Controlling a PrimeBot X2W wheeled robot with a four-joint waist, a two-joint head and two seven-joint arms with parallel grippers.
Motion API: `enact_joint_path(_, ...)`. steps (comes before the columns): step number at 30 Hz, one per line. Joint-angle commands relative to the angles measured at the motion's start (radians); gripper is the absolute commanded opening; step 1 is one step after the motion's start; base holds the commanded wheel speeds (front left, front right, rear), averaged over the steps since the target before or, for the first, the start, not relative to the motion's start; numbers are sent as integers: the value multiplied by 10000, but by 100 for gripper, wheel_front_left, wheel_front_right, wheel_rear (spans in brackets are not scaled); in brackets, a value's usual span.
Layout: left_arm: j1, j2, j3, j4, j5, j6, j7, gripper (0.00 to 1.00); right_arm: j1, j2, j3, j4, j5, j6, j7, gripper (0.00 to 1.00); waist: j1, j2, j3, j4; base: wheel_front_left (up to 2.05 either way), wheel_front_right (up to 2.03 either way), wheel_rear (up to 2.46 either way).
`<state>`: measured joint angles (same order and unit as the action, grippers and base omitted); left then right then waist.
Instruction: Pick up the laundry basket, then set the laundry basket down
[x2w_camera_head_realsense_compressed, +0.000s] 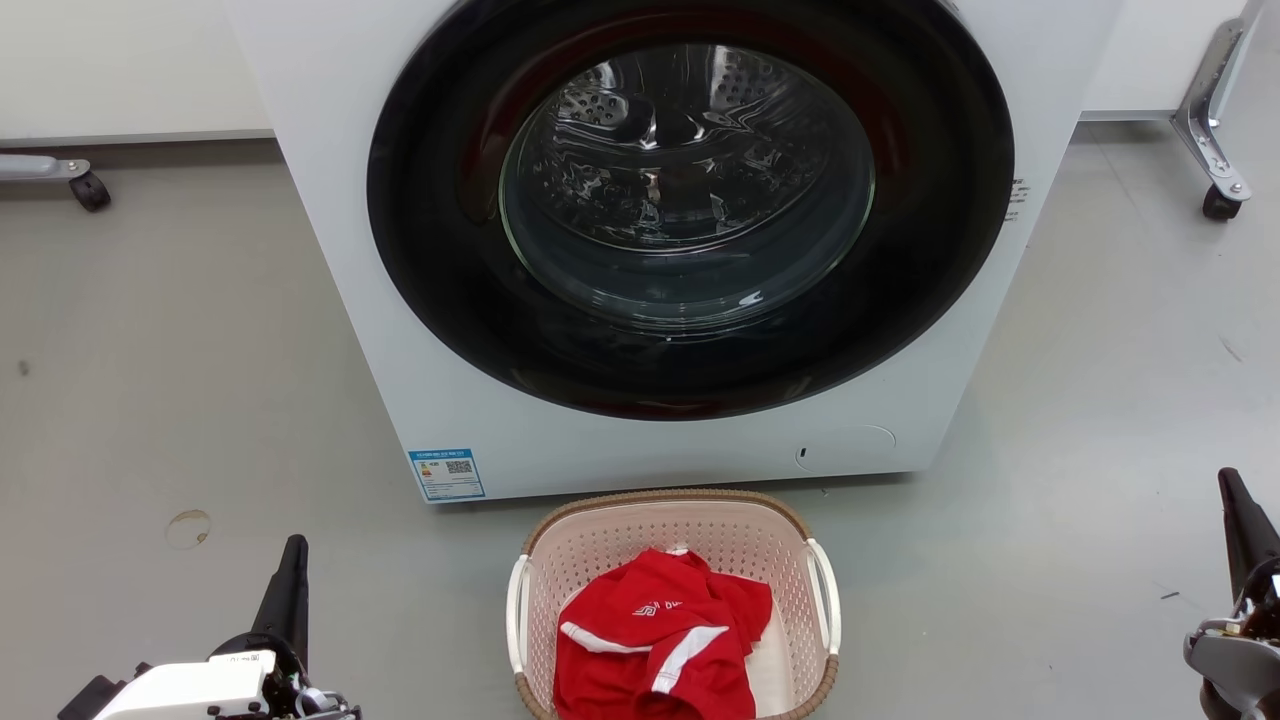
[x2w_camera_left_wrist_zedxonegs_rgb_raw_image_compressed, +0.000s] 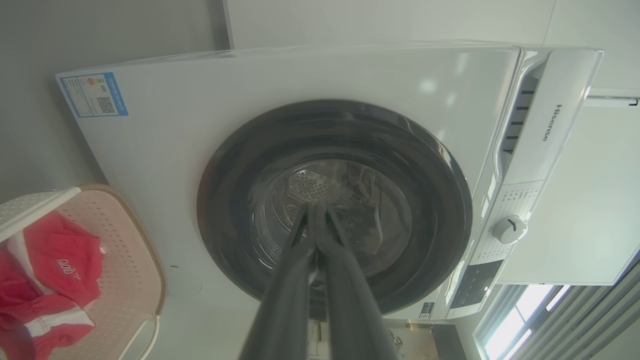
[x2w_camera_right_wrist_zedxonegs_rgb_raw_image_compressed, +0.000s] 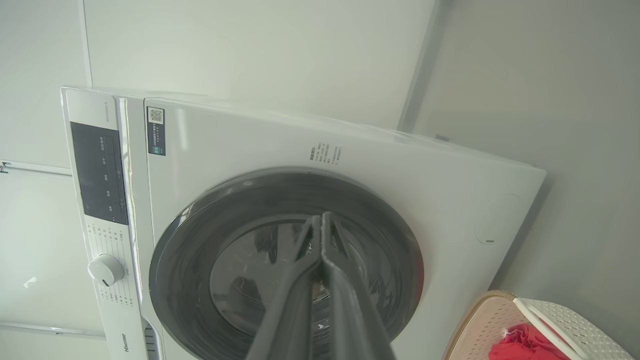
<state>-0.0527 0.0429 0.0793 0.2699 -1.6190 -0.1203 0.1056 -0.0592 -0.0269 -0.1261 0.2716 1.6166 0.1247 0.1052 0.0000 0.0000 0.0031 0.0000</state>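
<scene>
The pale pink perforated laundry basket (x2w_camera_head_realsense_compressed: 735, 545) rests on the grey floor just in front of the washing machine, with a brown woven-look rim and a white handle on each side. A red garment with white stripes (x2w_camera_head_realsense_compressed: 655, 635) lies inside it. My left gripper (x2w_camera_head_realsense_compressed: 291, 560) is low at the left, well apart from the basket, its fingers pressed together and empty. Over at the far right my right gripper (x2w_camera_head_realsense_compressed: 1232, 490) is likewise shut and empty. The basket (x2w_camera_left_wrist_zedxonegs_rgb_raw_image_compressed: 125, 260) sits at the lower left of the left wrist view, and the basket (x2w_camera_right_wrist_zedxonegs_rgb_raw_image_compressed: 505, 320) at the lower right of the right wrist view.
A white front-loading washing machine (x2w_camera_head_realsense_compressed: 330, 200) with a dark round door (x2w_camera_head_realsense_compressed: 690, 200), closed, stands directly behind the basket. Caster-wheeled metal legs stand at the far left (x2w_camera_head_realsense_compressed: 88, 188) and far right (x2w_camera_head_realsense_compressed: 1222, 200). Open grey floor lies on both sides of the basket.
</scene>
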Motion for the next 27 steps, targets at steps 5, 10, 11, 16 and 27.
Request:
enact_joint_path(5, -552, 91, 331, -249, 93, -104, 65, 0, -486, -251, 138, -269, -68, 60, 68, 0, 0, 0, 0, 0, 0, 0, 0)
enact_joint_path(10, -552, 90, 333, -249, 95, -104, 66, 0, -486, -249, 135, -269, -69, 60, 70, 0, 0, 0, 0, 0, 0, 0, 0)
enact_joint_path(11, -552, 90, 333, -249, 95, -104, 67, 0, -486, -249, 135, -269, -70, 60, 70, 0, 0, 0, 0, 0, 0, 0, 0)
enact_joint_path(16, -552, 89, 335, -249, 96, -104, 68, 0, -486, -248, 133, -269, -71, 60, 72, 0, 0, 0, 0, 0, 0, 0, 0)
enact_joint_path(27, 68, -44, 6, 121, -2, 15, -4, 100, 71, 84, -4, 113, 2, -2, -2, 100, 0, 0, -1, 0, 0, 0, 0)
